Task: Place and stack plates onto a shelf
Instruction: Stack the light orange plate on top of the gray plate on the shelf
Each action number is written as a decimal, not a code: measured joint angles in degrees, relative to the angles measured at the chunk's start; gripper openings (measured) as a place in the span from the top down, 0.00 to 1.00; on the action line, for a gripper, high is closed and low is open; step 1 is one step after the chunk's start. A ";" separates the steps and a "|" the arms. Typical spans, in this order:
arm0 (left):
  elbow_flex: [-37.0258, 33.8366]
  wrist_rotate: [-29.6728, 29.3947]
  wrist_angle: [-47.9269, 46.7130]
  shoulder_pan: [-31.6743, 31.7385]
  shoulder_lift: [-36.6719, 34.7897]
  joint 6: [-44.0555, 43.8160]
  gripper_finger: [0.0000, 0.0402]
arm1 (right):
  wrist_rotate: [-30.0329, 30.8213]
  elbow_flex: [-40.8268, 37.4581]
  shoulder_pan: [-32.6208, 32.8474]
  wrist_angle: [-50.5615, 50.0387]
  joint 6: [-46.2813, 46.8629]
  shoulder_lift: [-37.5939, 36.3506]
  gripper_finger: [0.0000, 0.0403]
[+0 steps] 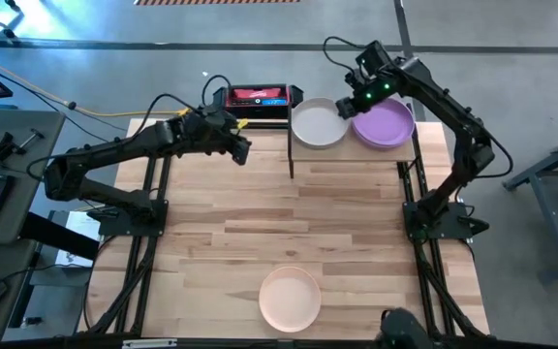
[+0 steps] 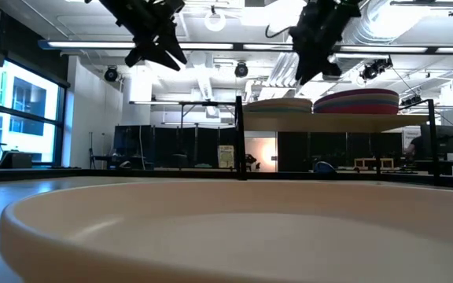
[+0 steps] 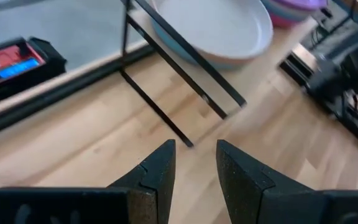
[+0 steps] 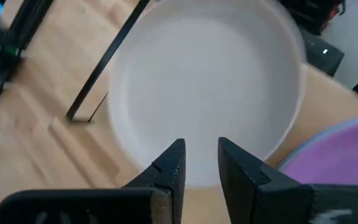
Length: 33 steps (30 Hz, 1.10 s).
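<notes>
My right gripper (image 1: 350, 100) hangs over the shelf (image 1: 352, 155) at the far edge of the table, above the seam between the cream plate (image 1: 318, 124) and the purple plate (image 1: 384, 125), each topping a stack. In my right wrist view the fingers stand apart with nothing between them, the cream plate (image 4: 207, 87) directly below.

My left gripper (image 1: 243, 150), fingers also parted and empty, hovers just off the shelf's left end.

The one plate not yet shelved, the peach plate (image 1: 290, 298), lies at the near edge of the table, well apart from both claws and roughly midway across. Being round, it has no long axis to align with. I judge neither arm clearly nearer; either must reach back across the whole board.
</notes>
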 joint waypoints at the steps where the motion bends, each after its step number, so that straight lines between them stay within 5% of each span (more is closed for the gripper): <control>1: 0.00 0.19 -0.21 -0.63 0.13 -0.04 0.74 | -0.01 0.00 0.84 -0.92 -0.03 -0.47 0.82; 16: -0.04 -0.45 -12.63 -12.90 1.29 -3.02 0.74 | 2.73 0.00 24.82 -10.12 1.97 -2.68 0.82; 33: -0.02 -9.30 -35.61 -32.60 -9.06 -15.34 0.74 | 18.33 0.00 51.94 -3.20 26.03 -1.85 0.82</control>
